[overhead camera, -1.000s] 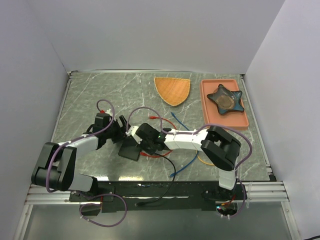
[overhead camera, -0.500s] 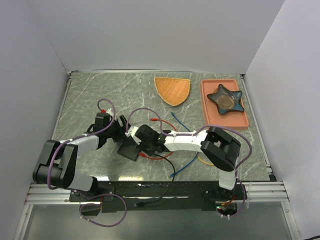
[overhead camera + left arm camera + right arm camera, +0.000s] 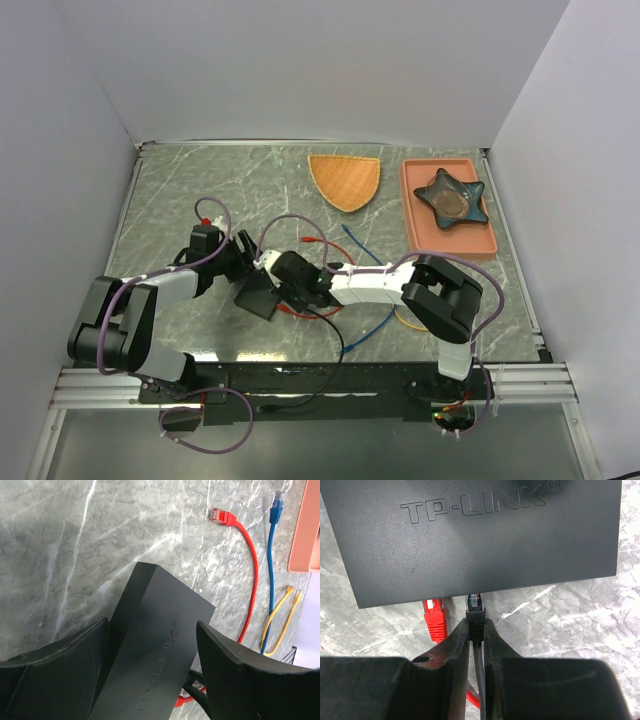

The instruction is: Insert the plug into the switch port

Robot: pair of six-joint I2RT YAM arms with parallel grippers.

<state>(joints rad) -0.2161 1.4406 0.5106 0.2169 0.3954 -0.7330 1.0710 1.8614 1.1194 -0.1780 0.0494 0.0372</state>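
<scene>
the left claw [image 3: 152, 625] has its two fingers spread wide with the black box [image 3: 258, 297] between them, one finger against each long side, so it grips the box near one end. the box lies flat on the marble-patterned surface [image 3: 180, 190], just left of the middle, turned at an angle. its top carries raised tp-link lettering.

the right claw [image 3: 476, 624] comes in from the other side, closed tight on a black cable [image 3: 479, 670] right behind the plug [image 3: 475, 606]. the plug points straight at the box's near long edge and its tip meets that edge. the switch port sits under the lip of that edge and can't be seen, so whether the plug is inside it i cannot tell. just to the left of the plug, a red plug [image 3: 434, 617] also butts up to the same edge, the two close together but not touching.

beyond the box, loose on the surface, lie a red cable [image 3: 252, 570], a blue cable [image 3: 270, 555] beside it, and a yellow cable [image 3: 277, 620] looped near the blue one. at the far right corner sits an orange tray [image 3: 415, 225] with a dark star-shaped dish [image 3: 452, 196] in it. an orange fan-shaped mat [image 3: 345, 180] lies just left of the tray, well apart from both claws.
</scene>
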